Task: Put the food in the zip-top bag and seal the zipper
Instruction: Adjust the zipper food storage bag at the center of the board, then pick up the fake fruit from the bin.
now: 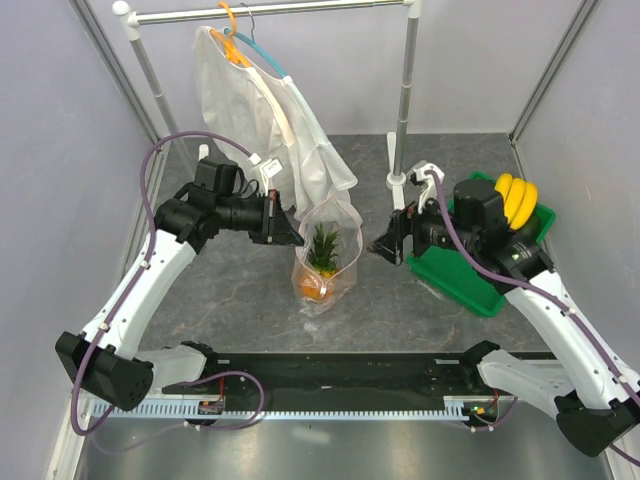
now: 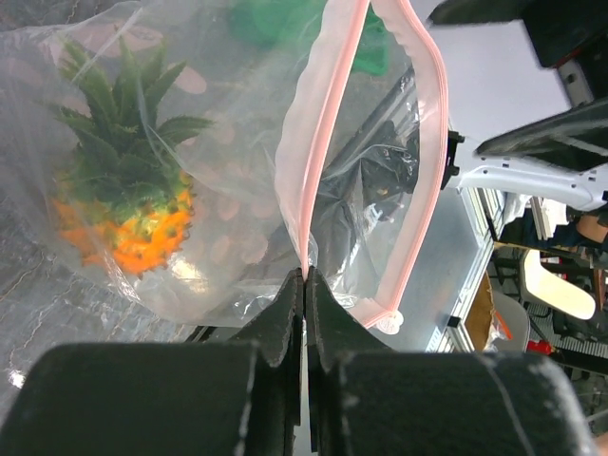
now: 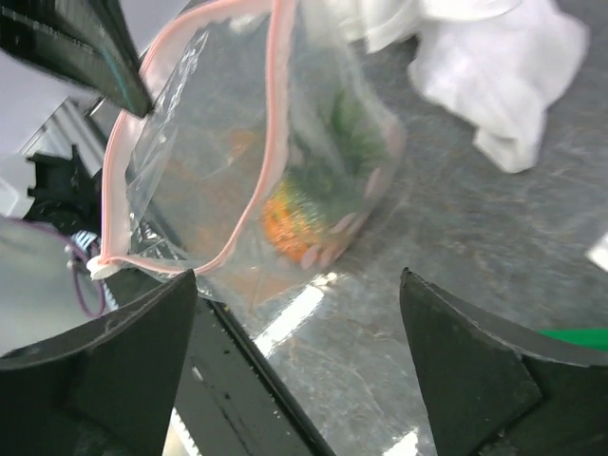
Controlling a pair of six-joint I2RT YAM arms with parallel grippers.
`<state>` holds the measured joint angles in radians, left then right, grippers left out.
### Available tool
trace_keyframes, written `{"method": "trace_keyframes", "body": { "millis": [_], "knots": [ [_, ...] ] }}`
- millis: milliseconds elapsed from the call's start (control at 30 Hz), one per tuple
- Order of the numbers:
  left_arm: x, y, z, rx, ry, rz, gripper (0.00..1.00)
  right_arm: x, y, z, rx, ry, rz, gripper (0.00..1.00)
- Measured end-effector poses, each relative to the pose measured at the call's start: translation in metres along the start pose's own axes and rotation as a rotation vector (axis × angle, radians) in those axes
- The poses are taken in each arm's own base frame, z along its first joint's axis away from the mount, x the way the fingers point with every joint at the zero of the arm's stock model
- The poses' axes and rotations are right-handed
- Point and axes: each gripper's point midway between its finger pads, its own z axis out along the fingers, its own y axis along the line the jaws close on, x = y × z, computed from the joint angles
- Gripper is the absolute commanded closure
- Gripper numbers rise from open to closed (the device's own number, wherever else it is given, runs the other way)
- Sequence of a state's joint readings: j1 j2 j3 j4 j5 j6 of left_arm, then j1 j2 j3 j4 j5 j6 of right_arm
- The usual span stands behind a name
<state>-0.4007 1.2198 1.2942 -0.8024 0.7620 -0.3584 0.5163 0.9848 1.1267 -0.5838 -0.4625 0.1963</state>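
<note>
Your left hand (image 2: 306,285) is clamped shut on the pink zipper (image 2: 318,161) of the clear bag (image 2: 237,237). The two black fingers meet on one strip of it, about midway along the strip. From above, that hand (image 1: 285,225) holds the bag (image 1: 335,215) up by its top left edge, and the bag's bottom looks to rest on the grey worktop (image 1: 240,290) between your two arms.

The bag's mouth is open. In the right wrist view the zipper (image 3: 275,142) forms a wide loop, with its two strips well apart.

The pineapple (image 1: 320,262) is already inside the bag, low down, leaves pointing up in the top view. The left wrist camera shows it (image 2: 128,199) through the dotted plastic, orange body below green leaves.

Your right hand (image 1: 385,240) is open, just to the right of the bag and facing it. In its own camera the hand (image 3: 299,285) shows both fingers spread wide with nothing between them, and the pineapple (image 3: 304,214) lies beyond them in the bag.

The banana bunch (image 1: 517,198) sits on the far end of the green tray (image 1: 460,275), behind your right arm and well apart from the bag.

A white garment (image 1: 265,110) hangs from an orange hanger (image 1: 232,40) on the rail at the back, its lower edge near the bag's top.
</note>
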Motion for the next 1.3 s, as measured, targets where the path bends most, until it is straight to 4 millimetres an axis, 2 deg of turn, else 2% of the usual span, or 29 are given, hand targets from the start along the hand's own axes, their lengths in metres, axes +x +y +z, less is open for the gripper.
{"method": "trace_keyframes", "body": {
  "millis": [100,200,333,400,433,500,600,700,767,833,967,1100,1167,1300],
  "knots": [
    [-0.001,-0.001,0.000,0.002,-0.005,0.000,0.98,-0.021,-0.016,-0.015,0.079,-0.048,-0.003,0.02],
    [-0.003,-0.002,0.000,0.007,-0.013,0.002,0.98,-0.039,-0.056,-0.035,0.193,-0.094,0.043,0.02],
    [-0.004,-0.004,0.000,0.016,-0.019,0.000,0.98,-0.044,-0.148,-0.072,0.374,-0.104,0.176,0.02],
    [-0.004,-0.004,0.000,0.018,-0.021,-0.002,0.98,-0.037,-0.196,-0.088,0.438,-0.078,0.251,0.02],
    [-0.005,-0.004,0.000,0.019,-0.022,-0.003,0.98,-0.031,-0.216,-0.089,0.445,-0.049,0.275,0.02],
    [-0.006,-0.006,0.000,0.025,-0.026,-0.002,0.98,-0.016,-0.262,-0.112,0.509,-0.032,0.360,0.02],
    [-0.007,-0.008,0.000,0.038,-0.028,0.001,0.98,0.001,-0.313,-0.137,0.546,0.000,0.450,0.02],
    [-0.008,-0.010,0.000,0.045,-0.033,0.004,0.98,0.012,-0.352,-0.160,0.568,0.018,0.481,0.02],
    [-0.009,-0.011,0.000,0.048,-0.038,0.008,0.98,0.019,-0.367,-0.168,0.567,0.048,0.464,0.03],
    [-0.010,-0.011,0.000,0.051,-0.041,0.011,0.98,0.029,-0.371,-0.167,0.546,0.099,0.417,0.04],
    [-0.007,-0.009,0.001,0.052,-0.035,0.006,0.98,0.048,-0.362,-0.146,0.488,0.266,0.241,0.07],
    [-0.007,-0.010,0.002,0.057,-0.037,0.009,0.98,0.072,-0.357,-0.122,0.443,0.396,0.167,0.07],
    [-0.008,-0.011,0.002,0.064,-0.039,0.013,0.98,0.075,-0.367,-0.126,0.454,0.399,0.187,0.06],
    [-0.005,-0.010,0.002,0.067,-0.035,0.010,0.98,0.068,-0.406,-0.156,0.529,0.328,0.263,0.05]
  ]
}}
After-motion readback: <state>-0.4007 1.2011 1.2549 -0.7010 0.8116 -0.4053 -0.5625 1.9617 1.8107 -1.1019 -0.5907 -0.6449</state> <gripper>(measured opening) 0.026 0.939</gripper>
